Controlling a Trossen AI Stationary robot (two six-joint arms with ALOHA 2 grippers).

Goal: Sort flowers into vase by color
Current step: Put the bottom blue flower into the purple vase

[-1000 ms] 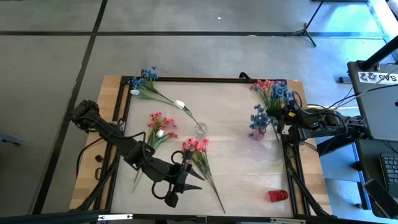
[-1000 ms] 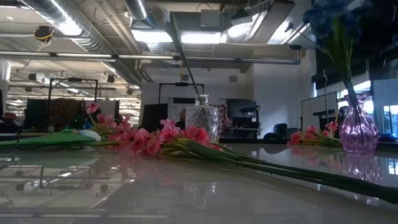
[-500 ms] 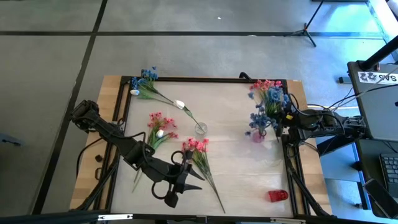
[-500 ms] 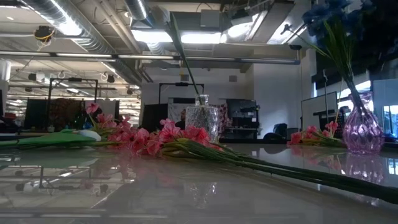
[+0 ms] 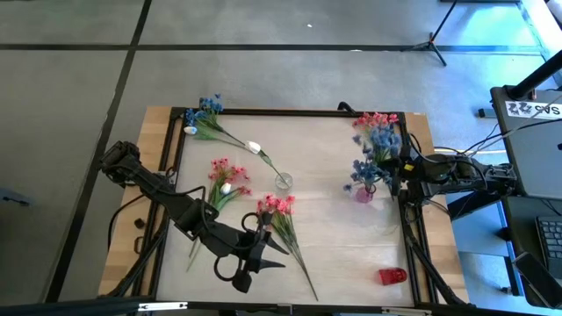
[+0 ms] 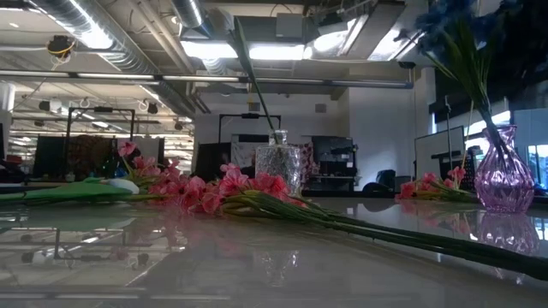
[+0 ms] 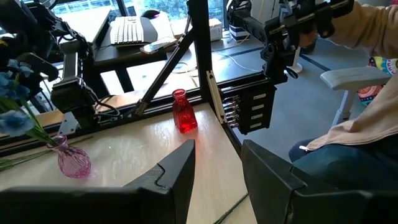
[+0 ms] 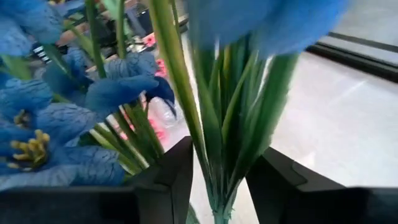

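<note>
The right gripper sits at the bench's right edge, just beside the pink vase. A blue sprig stands in that vase, its stems leaning toward the gripper. In the right wrist view the stems run up between the two dark fingers with a gap on either side, so the fingers stand part open and seem not to pinch; blooms fill most of that view and hide the vase itself. From above, the fingertips are lost under the blue blooms.

The left gripper hovers high over the front of the bench, beside a pink sprig. Its fingers stand part open with nothing between them; their tips are in plain view.

A clear vase stands near the middle with one white bud's stem leaning out of it. Another pink sprig with a white bud lies left of centre, a blue sprig at the back left corner, and pink and blue sprigs lie mixed at the back right, hard to separate. A red vase lies near the front right corner from above, though the left wrist view shows it upright. In the low view the pink vase is wholly within the frame.

A person's legs show beyond the bench.
</note>
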